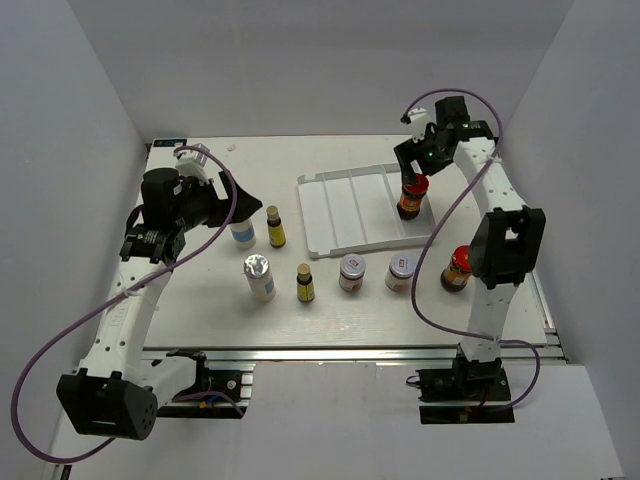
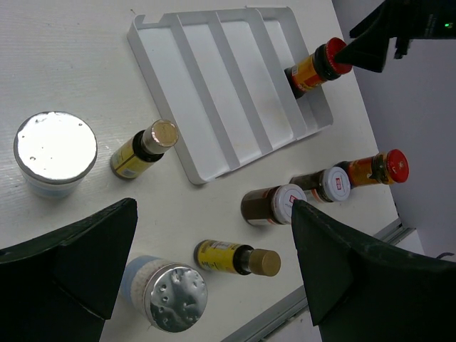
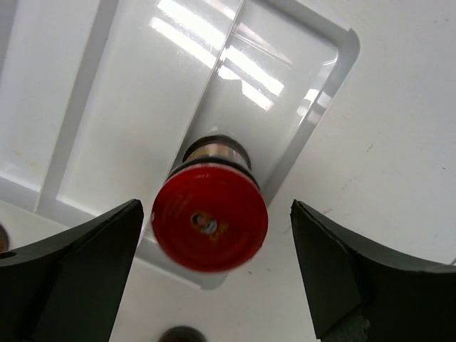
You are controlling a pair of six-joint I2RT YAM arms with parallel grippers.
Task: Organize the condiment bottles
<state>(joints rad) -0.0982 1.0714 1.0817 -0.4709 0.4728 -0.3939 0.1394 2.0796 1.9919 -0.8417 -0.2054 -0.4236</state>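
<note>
A red-capped dark-sauce bottle [image 1: 411, 198] stands upright in the rightmost slot of the white ribbed tray [image 1: 345, 210]. My right gripper [image 1: 422, 168] is just above it, open. In the right wrist view its fingers stand apart on both sides of the red cap [image 3: 209, 218] with gaps. The second red-capped bottle [image 1: 457, 268] stands by the right arm. Two silver-lidded jars [image 1: 351, 272] [image 1: 400, 272], two amber bottles [image 1: 276, 227] [image 1: 305, 283] and two white bottles [image 1: 259, 277] [image 1: 242, 232] stand on the table. My left gripper [image 1: 222, 205] is open and empty over the far white bottle [image 2: 55, 153].
The tray's other three slots [image 2: 214, 85] hold nothing. The table's metal front rail [image 1: 350, 352] runs along the near edge. White walls enclose the left, right and back. The right arm's upright link [image 1: 505, 250] stands close to the second red-capped bottle.
</note>
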